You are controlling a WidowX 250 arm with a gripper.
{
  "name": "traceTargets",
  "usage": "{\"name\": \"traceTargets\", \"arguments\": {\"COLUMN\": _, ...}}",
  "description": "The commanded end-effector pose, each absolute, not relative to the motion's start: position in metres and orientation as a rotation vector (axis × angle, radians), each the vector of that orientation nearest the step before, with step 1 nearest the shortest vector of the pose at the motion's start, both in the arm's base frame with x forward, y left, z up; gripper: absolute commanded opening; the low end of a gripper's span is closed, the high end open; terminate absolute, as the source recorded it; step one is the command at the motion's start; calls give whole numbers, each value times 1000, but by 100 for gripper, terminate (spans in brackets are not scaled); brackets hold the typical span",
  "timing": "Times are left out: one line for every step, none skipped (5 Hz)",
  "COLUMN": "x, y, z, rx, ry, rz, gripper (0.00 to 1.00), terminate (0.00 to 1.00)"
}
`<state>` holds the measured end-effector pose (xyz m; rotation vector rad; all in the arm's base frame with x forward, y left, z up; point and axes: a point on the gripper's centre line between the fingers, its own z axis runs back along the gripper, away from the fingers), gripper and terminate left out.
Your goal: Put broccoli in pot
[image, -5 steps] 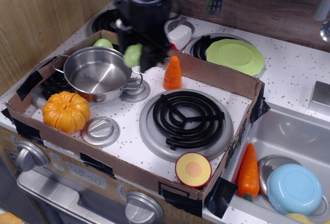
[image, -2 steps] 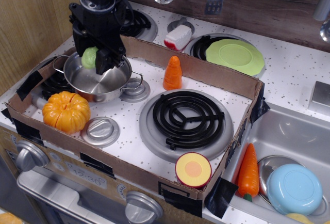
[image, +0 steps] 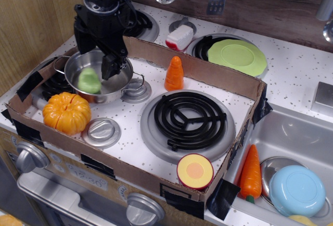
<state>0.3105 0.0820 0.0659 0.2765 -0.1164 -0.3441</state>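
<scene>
A: Where is the broccoli (image: 89,80)?
B: At the left of the frame, inside the pot (image: 113,89), clear of the fingers.
A: And the gripper (image: 96,50)?
B: Directly above the pot, jaws spread, gripping nothing.

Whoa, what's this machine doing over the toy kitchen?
A black robot arm is working over a toy stove. Its gripper hangs just above the steel pot, jaws spread apart, and the light-green broccoli sits blurred inside the pot, apparently free of the jaws. An orange pumpkin lies beside the pot, and a carrot stands nearby.
</scene>
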Motion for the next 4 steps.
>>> {"name": "traceTargets", "arguments": {"x": 328, "y": 81, "z": 85, "rx": 293, "ry": -149, "rz": -362, "gripper": 100, "terminate": 0}}
{"name": "traceTargets", "arguments": {"x": 328, "y": 81, "z": 85, "rx": 293, "ry": -149, "rz": -362, "gripper": 100, "terminate": 0}}
{"name": "traceTargets", "arguments": {"x": 328, "y": 81, "z": 85, "rx": 293, "ry": -149, "rz": -362, "gripper": 100, "terminate": 0}}
{"name": "traceTargets", "arguments": {"x": 328, "y": 81, "z": 85, "rx": 293, "ry": -149, "rz": -362, "gripper": 100, "terminate": 100}}
